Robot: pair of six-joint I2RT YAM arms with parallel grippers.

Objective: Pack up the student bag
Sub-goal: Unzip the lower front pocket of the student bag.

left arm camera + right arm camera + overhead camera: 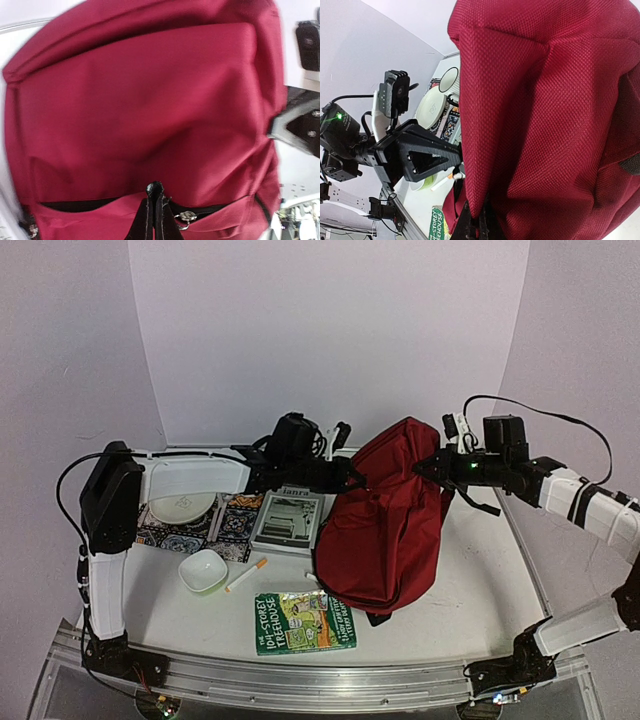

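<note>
The student bag [385, 520] stands mid-frame on the desk [470, 580]. The left fingers [142, 226] hold its black zipper pull and the right fingers [468, 230] clench its red fabric.

white plate [182, 507] on patterned mat [236, 527] | grey book [288, 522] just beside mat | small white bowl [203, 570] near mat | pen [246, 575] with orange tip beside bowl | green book [305, 622] flat near front of table [480, 575]

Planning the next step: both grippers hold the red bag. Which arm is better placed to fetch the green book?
Left, probably. The green book lies left of the student bag, on the side of the left gripper; the right gripper would have to cross the bag, and can hold it instead.
</note>
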